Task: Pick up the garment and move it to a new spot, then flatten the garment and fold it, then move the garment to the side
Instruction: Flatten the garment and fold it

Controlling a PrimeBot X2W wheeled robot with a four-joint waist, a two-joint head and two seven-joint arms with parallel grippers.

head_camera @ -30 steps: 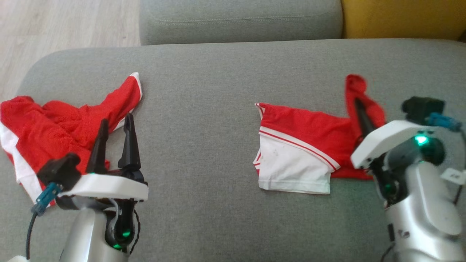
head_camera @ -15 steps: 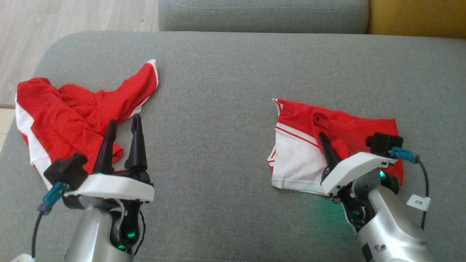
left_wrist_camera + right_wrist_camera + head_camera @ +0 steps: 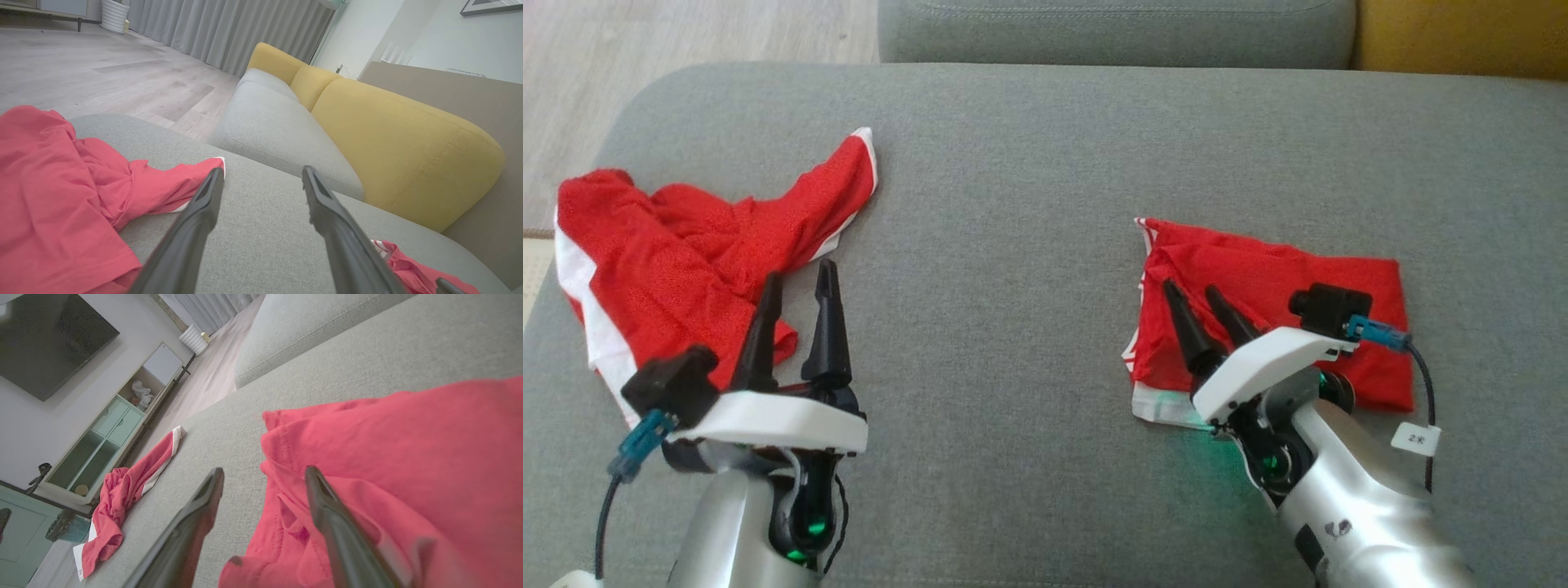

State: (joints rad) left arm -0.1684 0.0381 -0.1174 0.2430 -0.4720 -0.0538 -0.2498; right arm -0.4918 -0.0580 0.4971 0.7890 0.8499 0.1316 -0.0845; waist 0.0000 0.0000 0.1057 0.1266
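Note:
The garment (image 3: 1282,282), red with a strip of white at its lower left, lies folded into a rough rectangle on the right of the grey couch seat (image 3: 1013,245). My right gripper (image 3: 1194,292) is open just above the fold's left part, fingers pointing up-left, holding nothing. In the right wrist view the right gripper (image 3: 264,473) straddles the left edge of the garment (image 3: 408,457). My left gripper (image 3: 799,276) is open and empty over the near edge of a second, crumpled red-and-white garment (image 3: 678,261). The left gripper (image 3: 261,175) shows grey seat between its fingers.
A grey cushion (image 3: 1111,33) and a yellow cushion (image 3: 1462,37) lie beyond the seat. Wooden floor (image 3: 686,33) is at the upper left, past the seat's rounded edge. A pale green cabinet (image 3: 110,428) stands across the room.
My right gripper carried the red flap leftward over the white part, then opened and let it go. The white panel is now mostly covered. The left arm has stayed put; the camera shifted.

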